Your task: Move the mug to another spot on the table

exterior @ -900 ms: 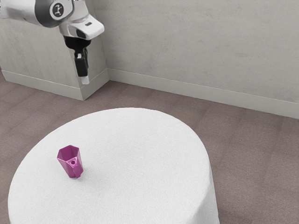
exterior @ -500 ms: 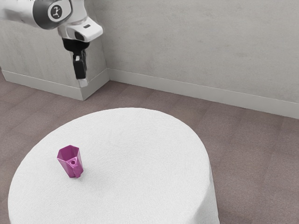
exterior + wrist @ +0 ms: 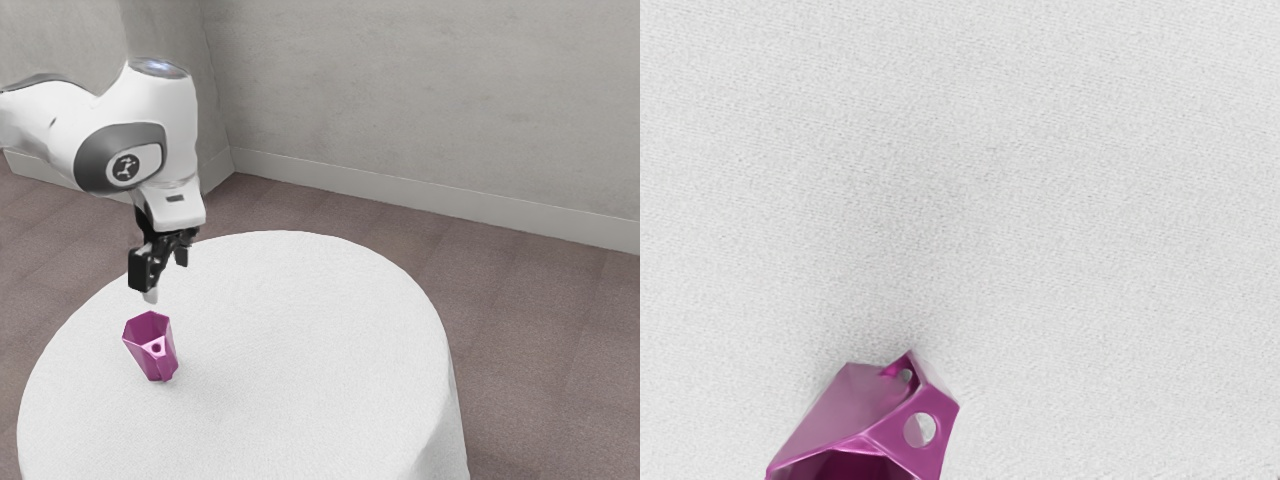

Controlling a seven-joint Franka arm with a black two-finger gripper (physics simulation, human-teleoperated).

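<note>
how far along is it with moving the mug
Early. Done so far: the pincer is lined up just above the purple mug, which stands upright on the white table toward the exterior view's left. In hand: the approach, with pincer and mug apart and nothing held. Left: grip the mug, lift it, carry it across and set it down on another spot.

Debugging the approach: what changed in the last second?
The arm swung down from high by the wall, and the gripper now hangs just above the mug, apart from it. Nothing taken hold of. The mug stayed upright at the same spot on the table.
</note>
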